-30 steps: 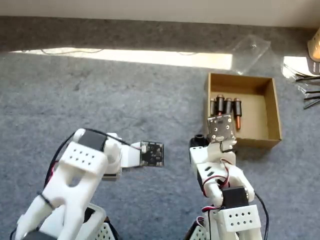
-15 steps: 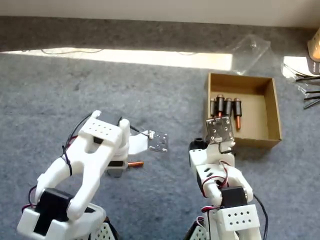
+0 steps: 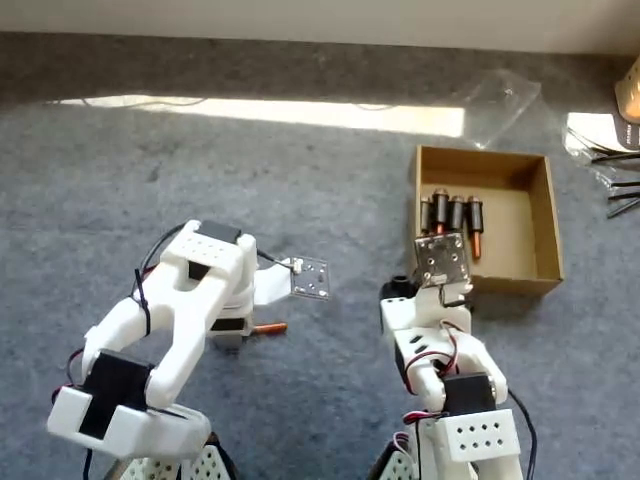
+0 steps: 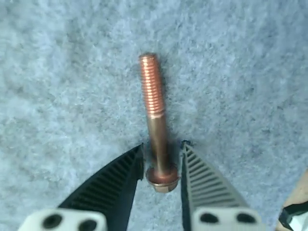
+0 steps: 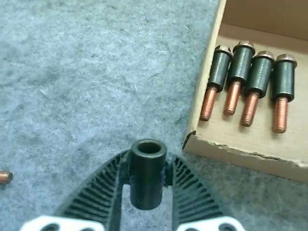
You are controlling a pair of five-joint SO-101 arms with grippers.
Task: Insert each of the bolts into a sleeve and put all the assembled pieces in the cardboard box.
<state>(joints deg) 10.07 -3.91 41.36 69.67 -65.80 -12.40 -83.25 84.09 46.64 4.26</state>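
Note:
A copper bolt [image 4: 155, 115] lies flat on the grey carpet, and its tip pokes out from under the left arm [image 3: 268, 327]. My left gripper [image 4: 162, 147] is low over it and open, one finger on each side of the shaft just above the bolt head, with small gaps. My right gripper [image 5: 147, 156] is shut on a black sleeve [image 5: 146, 173], held upright with its bore showing, just in front of the cardboard box's near left corner [image 3: 398, 288]. The cardboard box [image 3: 547, 225] holds several assembled bolt-and-sleeve pieces [image 5: 250, 77] side by side.
A clear plastic bag [image 3: 500, 100] lies behind the box. Black cables and papers [image 3: 615, 185] sit at the right edge. The box's near wall [image 5: 240, 149] stands right beside the held sleeve. A sunlit strip crosses the far carpet.
The left arm has swung round and come down over the bolt, its fingers now on either side of it. The right arm and sleeve have stayed put.

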